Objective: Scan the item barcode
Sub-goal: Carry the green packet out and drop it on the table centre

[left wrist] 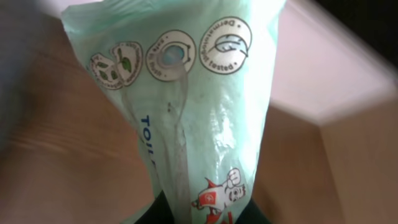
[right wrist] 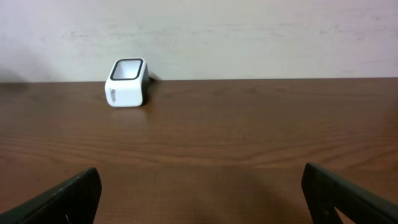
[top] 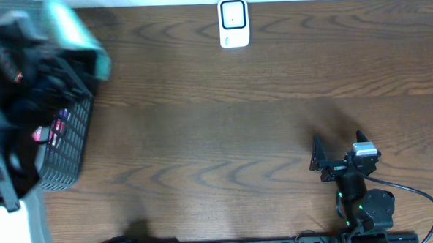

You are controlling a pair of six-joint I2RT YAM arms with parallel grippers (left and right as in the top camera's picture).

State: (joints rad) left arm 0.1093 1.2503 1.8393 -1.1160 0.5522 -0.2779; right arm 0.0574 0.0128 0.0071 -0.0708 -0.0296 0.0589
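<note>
Overhead suggests you're roughly halfway: your left gripper (left wrist: 204, 216) is clenched on the green wipes pack (top: 73, 29), held aloft well left of the white scanner (top: 233, 22), your right gripper (top: 338, 151) sits wide open below-right of it, and the barcode pass remains.

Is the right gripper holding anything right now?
No, the right gripper has its jaws wide apart with nothing between them, and the white scanner sits well ahead of it.

A dark brown wooden table (top: 224, 121) with wavy grain reaches back to a plain pale wall (right wrist: 249, 37).
</note>
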